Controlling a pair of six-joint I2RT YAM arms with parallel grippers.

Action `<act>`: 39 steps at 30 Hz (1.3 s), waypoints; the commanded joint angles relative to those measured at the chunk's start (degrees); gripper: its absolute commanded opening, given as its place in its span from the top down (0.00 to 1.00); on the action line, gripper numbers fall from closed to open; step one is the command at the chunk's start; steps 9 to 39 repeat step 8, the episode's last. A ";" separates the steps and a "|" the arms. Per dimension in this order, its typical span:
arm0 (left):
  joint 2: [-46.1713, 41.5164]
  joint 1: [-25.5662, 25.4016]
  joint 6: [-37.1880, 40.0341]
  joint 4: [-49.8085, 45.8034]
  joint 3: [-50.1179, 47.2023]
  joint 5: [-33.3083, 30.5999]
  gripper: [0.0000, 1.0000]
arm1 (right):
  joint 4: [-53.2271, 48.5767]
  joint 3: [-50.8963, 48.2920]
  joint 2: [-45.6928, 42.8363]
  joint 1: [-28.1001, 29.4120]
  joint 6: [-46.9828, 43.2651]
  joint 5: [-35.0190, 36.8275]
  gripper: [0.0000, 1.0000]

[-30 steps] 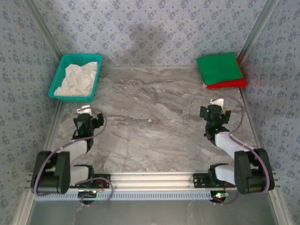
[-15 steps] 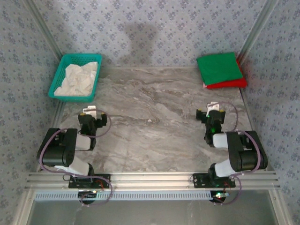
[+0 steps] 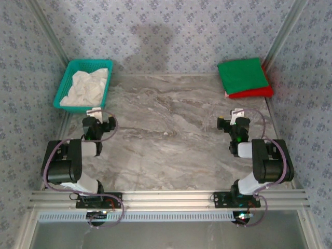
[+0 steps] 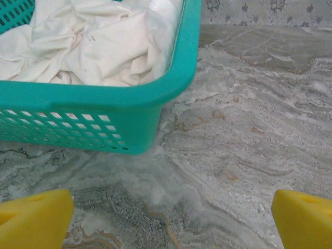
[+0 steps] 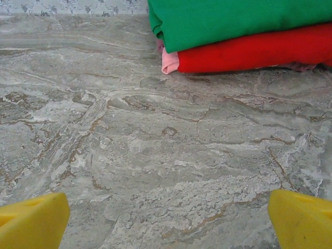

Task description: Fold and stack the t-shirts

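Note:
Two folded t-shirts lie stacked at the table's back right corner, the green t-shirt (image 3: pixel 243 75) on top of the red t-shirt (image 3: pixel 255 93). In the right wrist view the green t-shirt (image 5: pixel 233 21) covers the red t-shirt (image 5: pixel 254 52), and a pink edge (image 5: pixel 169 61) peeks out beneath. My right gripper (image 3: pixel 236 118) stands open a short way in front of the stack, its yellow fingertips (image 5: pixel 31 220) wide apart over bare marble and nothing between them. My left gripper (image 3: pixel 97 117) is open and empty just in front of the basket, fingertips (image 4: pixel 31 220) spread wide.
A teal mesh basket (image 3: pixel 63 88) holding crumpled white cloth (image 3: pixel 85 85) sits at the back left; its near corner (image 4: pixel 140 104) is close ahead of my left gripper. Patterned walls enclose the marble table (image 3: pixel 166 135) on three sides.
Both arms have moved, their elbows shifted toward the far side. Both grippers shifted slightly toward the far side and stayed open. The shirts and basket have not moved.

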 commanded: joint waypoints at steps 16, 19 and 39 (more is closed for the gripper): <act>-2.06 -1.77 2.41 9.32 -6.61 4.00 0.02 | -1.21 0.71 -0.23 -0.53 0.61 -2.81 0.00; -2.06 -1.77 2.41 9.32 -6.61 4.00 0.02 | -1.21 0.71 -0.23 -0.53 0.61 -2.81 0.00; -2.06 -1.77 2.41 9.32 -6.61 4.00 0.02 | -1.21 0.71 -0.23 -0.53 0.61 -2.81 0.00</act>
